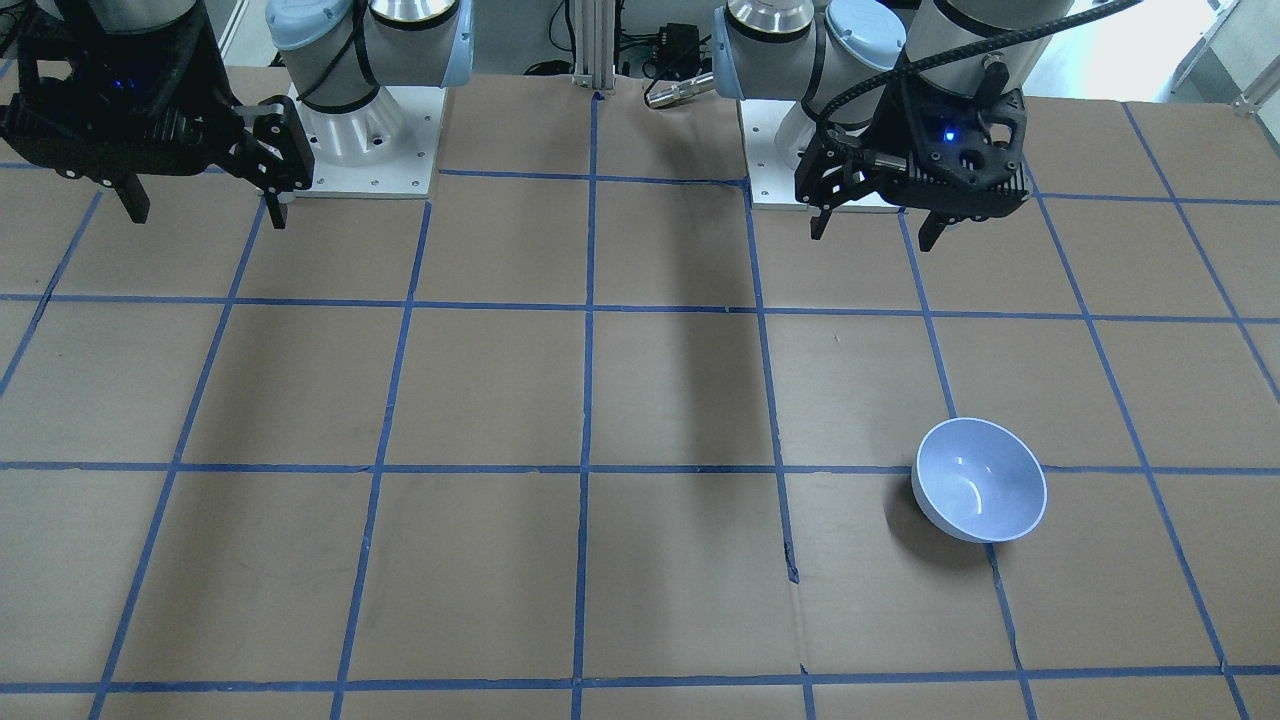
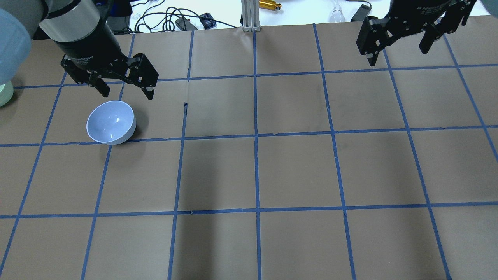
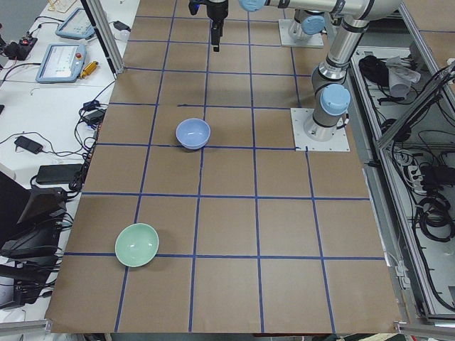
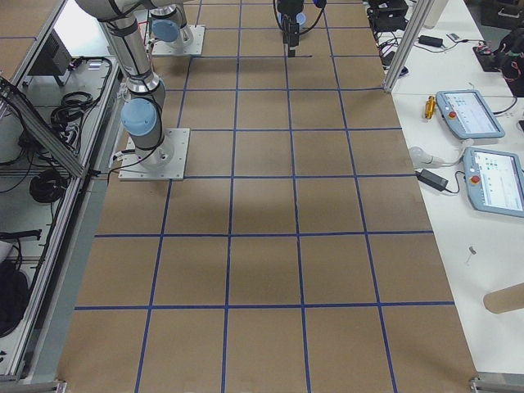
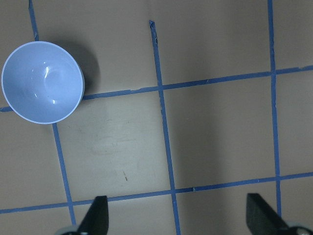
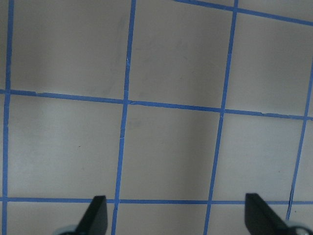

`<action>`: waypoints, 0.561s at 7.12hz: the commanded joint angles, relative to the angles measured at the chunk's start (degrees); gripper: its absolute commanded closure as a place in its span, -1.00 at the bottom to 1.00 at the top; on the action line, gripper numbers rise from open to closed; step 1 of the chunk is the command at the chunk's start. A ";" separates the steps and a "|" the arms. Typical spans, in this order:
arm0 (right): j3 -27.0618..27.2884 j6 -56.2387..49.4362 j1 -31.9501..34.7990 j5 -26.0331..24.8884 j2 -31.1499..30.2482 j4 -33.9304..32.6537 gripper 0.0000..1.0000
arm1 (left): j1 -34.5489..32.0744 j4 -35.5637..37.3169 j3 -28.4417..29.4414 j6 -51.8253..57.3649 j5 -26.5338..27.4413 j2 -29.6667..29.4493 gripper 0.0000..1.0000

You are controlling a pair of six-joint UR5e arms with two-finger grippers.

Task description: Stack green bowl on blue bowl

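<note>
The blue bowl (image 2: pixel 111 122) sits upright and empty on the left part of the table; it also shows in the front view (image 1: pixel 980 480), the left view (image 3: pixel 193 133) and the left wrist view (image 5: pixel 43 82). The green bowl (image 3: pixel 136 244) sits upright near the table's left end, apart from the blue bowl; only its edge (image 2: pixel 4 93) shows in the overhead view. My left gripper (image 2: pixel 126 91) hangs open and empty above the table, just behind the blue bowl (image 1: pixel 872 235). My right gripper (image 2: pixel 397 54) is open and empty, high over the far right (image 1: pixel 205 215).
The table is brown paper with a blue tape grid (image 2: pixel 256 136). The arm bases (image 1: pixel 350 130) stand at the robot's edge. Cables and a metal post (image 2: pixel 249 15) lie beyond the far edge. Teach pendants (image 4: pixel 471 115) rest on a side bench.
</note>
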 commanded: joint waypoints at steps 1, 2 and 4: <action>0.00 0.00 0.00 0.00 0.00 0.00 -1.00 | 0.22 -0.21 -0.33 0.01 0.12 0.13 -1.00; 0.00 0.00 0.00 0.00 0.00 0.00 -1.00 | 0.22 -0.21 -0.34 0.01 0.29 0.21 -1.00; 0.00 0.00 0.00 0.00 0.00 0.00 -1.00 | 0.31 -0.56 -0.42 0.01 0.30 0.65 -1.00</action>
